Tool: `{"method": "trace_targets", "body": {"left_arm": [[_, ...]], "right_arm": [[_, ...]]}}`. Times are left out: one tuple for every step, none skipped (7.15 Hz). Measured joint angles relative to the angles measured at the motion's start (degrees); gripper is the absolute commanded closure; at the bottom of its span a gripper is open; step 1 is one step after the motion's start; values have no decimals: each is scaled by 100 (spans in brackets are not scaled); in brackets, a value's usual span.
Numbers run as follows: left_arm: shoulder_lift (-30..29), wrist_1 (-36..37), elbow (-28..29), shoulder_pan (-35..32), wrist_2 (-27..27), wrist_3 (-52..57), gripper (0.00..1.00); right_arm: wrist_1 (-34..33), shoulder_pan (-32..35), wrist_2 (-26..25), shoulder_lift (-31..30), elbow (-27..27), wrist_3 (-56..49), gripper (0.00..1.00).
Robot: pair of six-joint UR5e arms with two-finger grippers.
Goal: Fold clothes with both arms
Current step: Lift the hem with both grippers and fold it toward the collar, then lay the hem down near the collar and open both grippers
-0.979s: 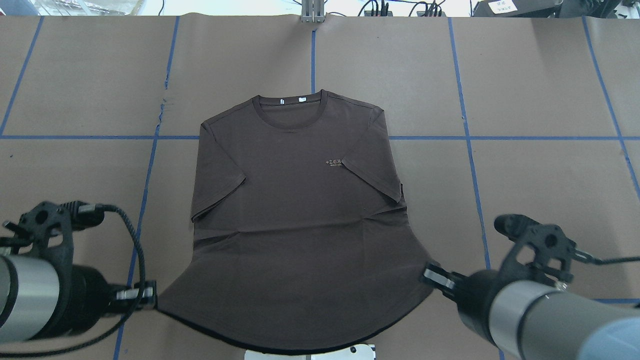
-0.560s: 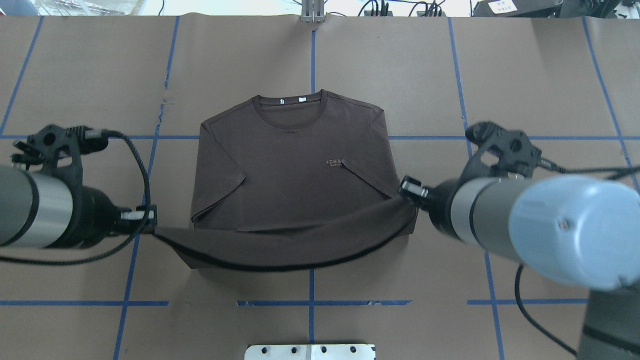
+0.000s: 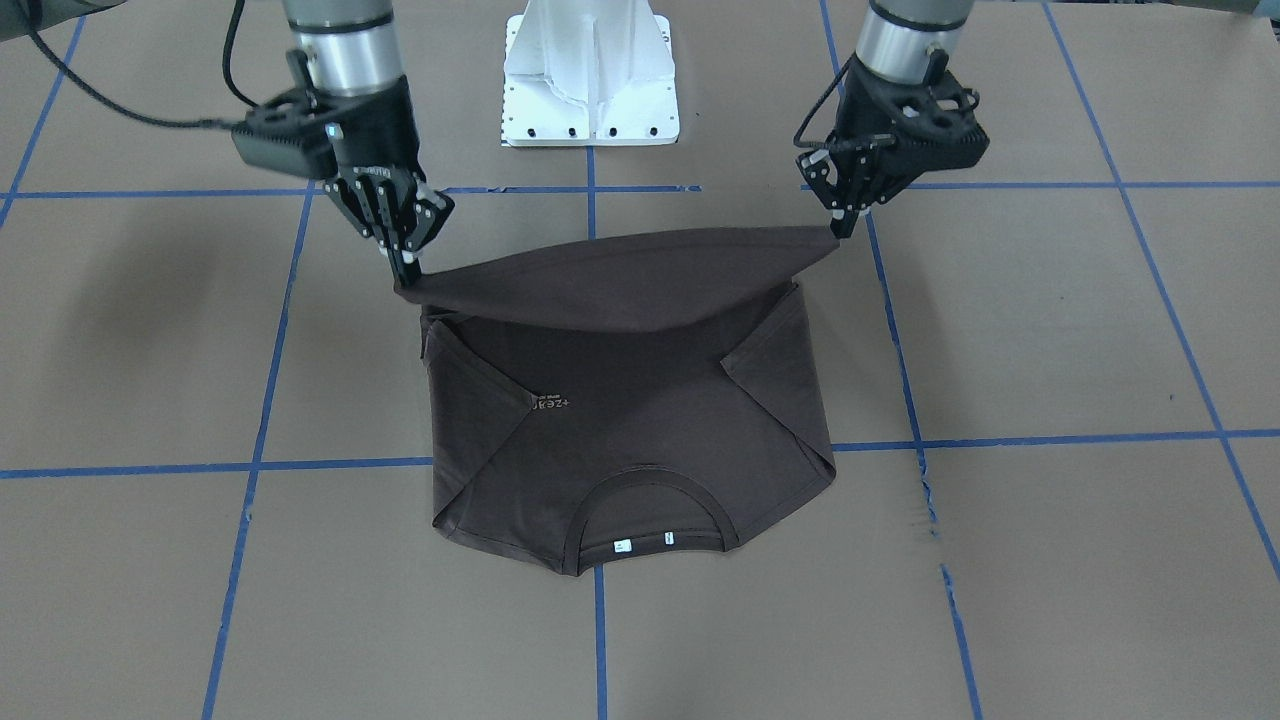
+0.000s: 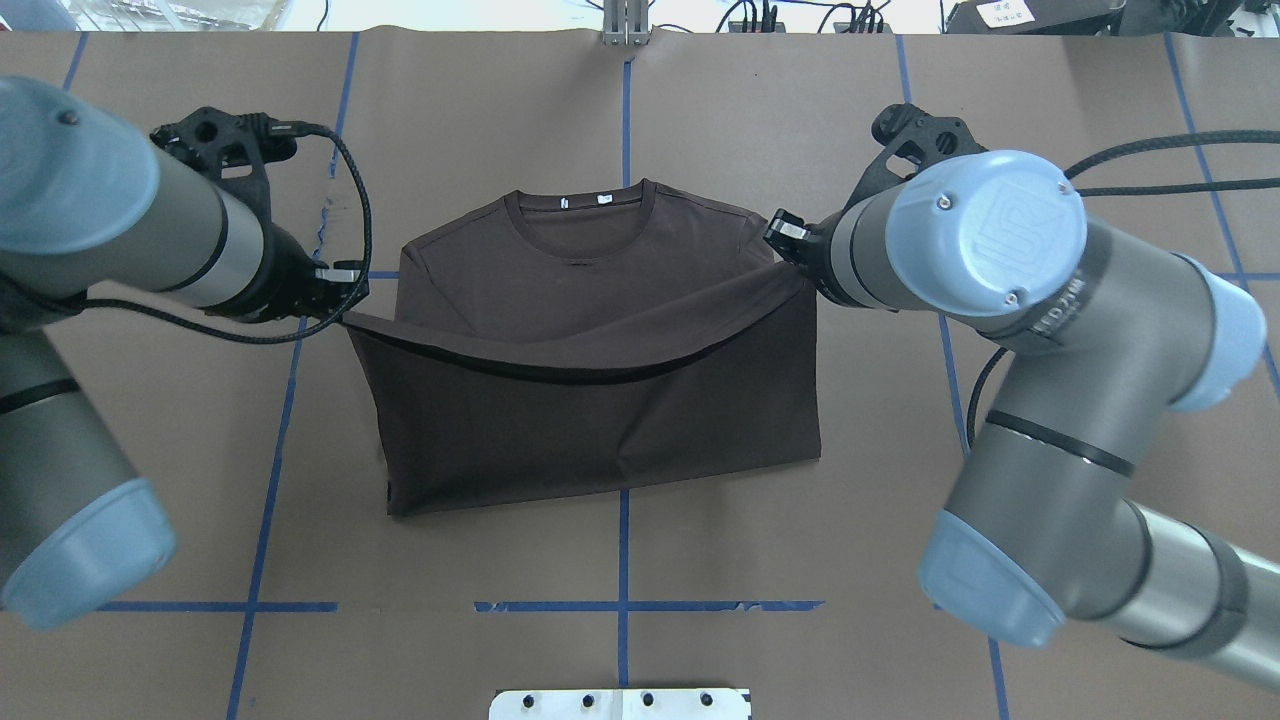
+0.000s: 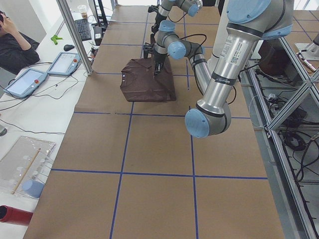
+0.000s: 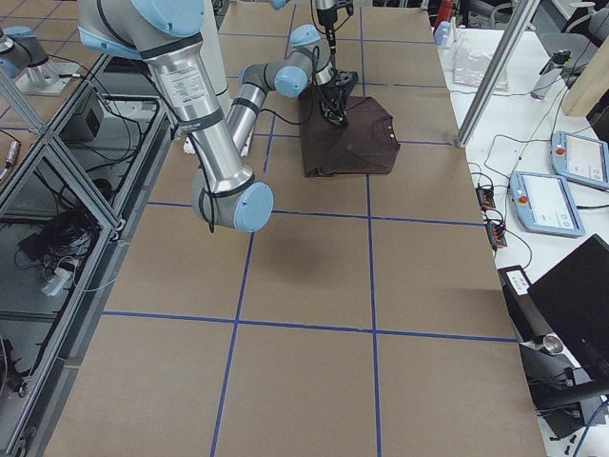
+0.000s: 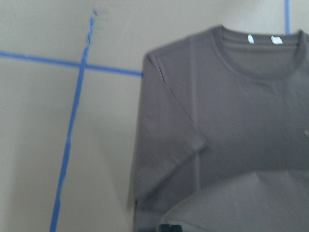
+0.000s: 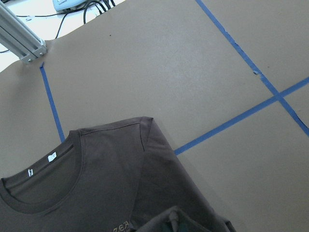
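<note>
Currently the T-shirt [image 4: 600, 420] lies face-up at desk [image 4: 1050, 100] centre, collar [image 4: 580, 215] toward the far edge, both sleeves folded inward. L gripper [image 3: 843, 222] is clamped on one hem corner and R gripper [image 3: 407, 268] on the other — both corners held above the desk. Hem edge sags between them over the chest; the garment's lower half is still held up in the air, not yet laid on the upper. Collar and neck tags [image 4: 604, 198] are uncovered. Blue tape lines [image 4: 260, 520] grid the brown surface.

Bright, even light; soft shadows; left wrist view blurred.
</note>
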Motion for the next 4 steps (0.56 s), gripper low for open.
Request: {"method": "trace_targets", "body": {"left_arm": [[-83, -261, 438, -190, 8, 167, 100], [-175, -618, 963, -355, 14, 363, 100], [-281, -1065, 1565, -459, 25, 500, 100], [-366, -1552, 2137, -504, 39, 557, 100]], "right_arm": [[482, 83, 10, 11, -490, -58, 100], [898, 136, 13, 84, -971, -85, 100], [1164, 169, 16, 291, -1490, -98, 100], [1331, 188, 19, 521, -1983, -107, 100]]}}
